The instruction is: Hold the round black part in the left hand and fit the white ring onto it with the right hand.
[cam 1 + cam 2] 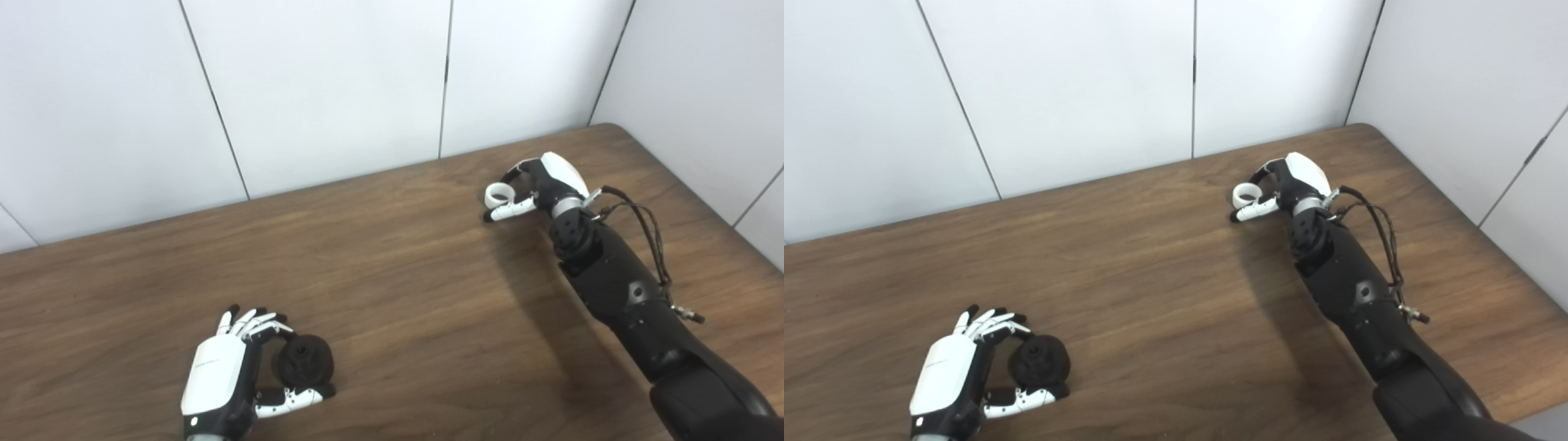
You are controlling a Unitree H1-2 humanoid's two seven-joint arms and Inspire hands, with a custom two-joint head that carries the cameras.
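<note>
The round black part (304,361) rests on the wooden table (392,288) near the front left, cupped between the fingers and thumb of my left hand (236,373), which is closed around it. Far off at the back right, my right hand (533,187) reaches over the table with the white ring (498,196) pinched between its curled fingers and its thumb. The ring (1244,196) stands just above the table top. The two hands are wide apart.
White wall panels stand behind the table and along its right side. The table's rounded back right corner (612,128) lies close behind the right hand. A bundle of cables (649,233) runs along the right forearm.
</note>
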